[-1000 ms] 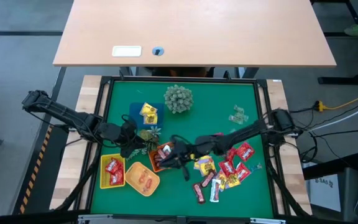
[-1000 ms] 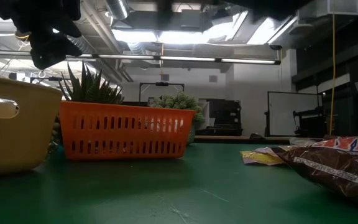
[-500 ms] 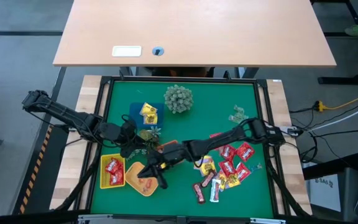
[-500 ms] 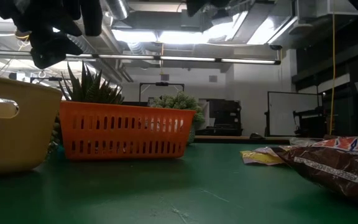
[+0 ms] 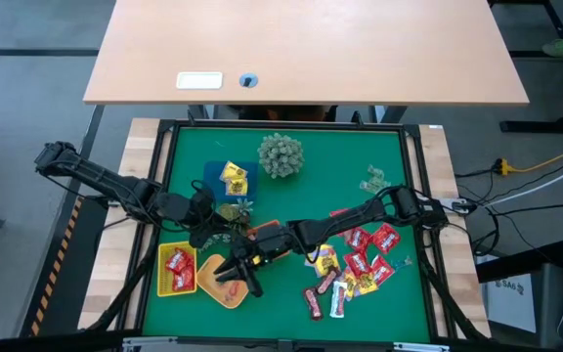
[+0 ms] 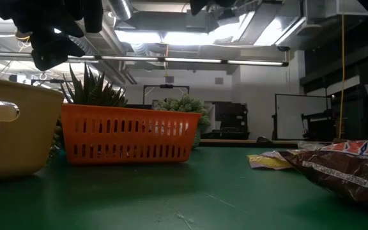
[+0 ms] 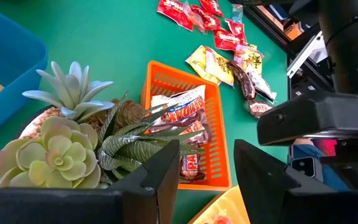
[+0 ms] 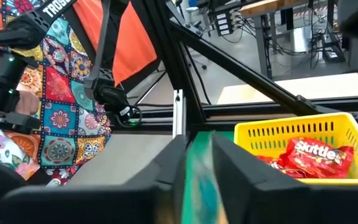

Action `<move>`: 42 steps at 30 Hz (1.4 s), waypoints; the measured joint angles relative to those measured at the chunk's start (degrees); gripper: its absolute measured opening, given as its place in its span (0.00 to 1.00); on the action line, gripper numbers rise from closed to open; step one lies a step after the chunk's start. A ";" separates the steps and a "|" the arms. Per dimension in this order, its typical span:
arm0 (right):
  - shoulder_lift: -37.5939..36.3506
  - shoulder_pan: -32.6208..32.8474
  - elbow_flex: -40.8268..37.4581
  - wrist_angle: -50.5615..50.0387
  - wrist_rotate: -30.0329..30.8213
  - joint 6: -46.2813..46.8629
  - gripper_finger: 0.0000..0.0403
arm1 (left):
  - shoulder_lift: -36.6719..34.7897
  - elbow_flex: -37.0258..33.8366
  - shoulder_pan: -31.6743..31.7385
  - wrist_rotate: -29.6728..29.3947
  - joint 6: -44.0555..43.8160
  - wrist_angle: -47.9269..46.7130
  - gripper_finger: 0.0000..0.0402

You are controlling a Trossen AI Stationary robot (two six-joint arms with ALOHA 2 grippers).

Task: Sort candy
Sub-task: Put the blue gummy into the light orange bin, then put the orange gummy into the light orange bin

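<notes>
- The green table (image 5: 379,147) carries everything; both dark arms reach in over it from its left and right edges.
- The right arm stretches across the table toward the near left corner, and the right gripper (image 5: 238,274) hangs over the round tan tray (image 5: 235,296). I cannot tell whether it is spread, pressed together or pinching something.
- The left gripper (image 5: 203,210) hovers near the left edge, above the potted succulents (image 7: 61,149). Its fingers (image 7: 166,174) are spread, with nothing between them.
- The blue tray (image 5: 213,174) lies toward the far left corner and holds yellow packets (image 5: 233,178).
- The spiky plant ball (image 5: 280,154) stands near the middle of the far edge.
- The orange basket (image 7: 166,84) sits just beside the succulents, with dark brown bars (image 7: 182,115) in it.
- The yellow basket (image 8: 278,134) stands close to the near left corner, touching the tan tray, and holds red packets (image 8: 309,152).
- The loose candy (image 5: 355,262) lies in a heap toward the near right corner: red, yellow and brown wrappers.
- A few clear pieces (image 5: 374,179) lie apart near the right edge.
</notes>
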 joint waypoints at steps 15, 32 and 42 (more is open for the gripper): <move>-3.30 -1.14 0.00 -13.24 -1.73 -0.15 0.55 | 0.00 0.00 0.01 -0.03 0.04 0.22 0.34; -26.90 1.64 0.02 -71.43 18.58 -16.90 0.52 | 16.33 0.00 -0.04 -5.05 35.84 39.89 0.34; -35.45 3.71 -8.34 -86.41 27.00 -9.92 0.52 | 26.91 0.00 -0.04 -5.05 47.75 56.96 0.34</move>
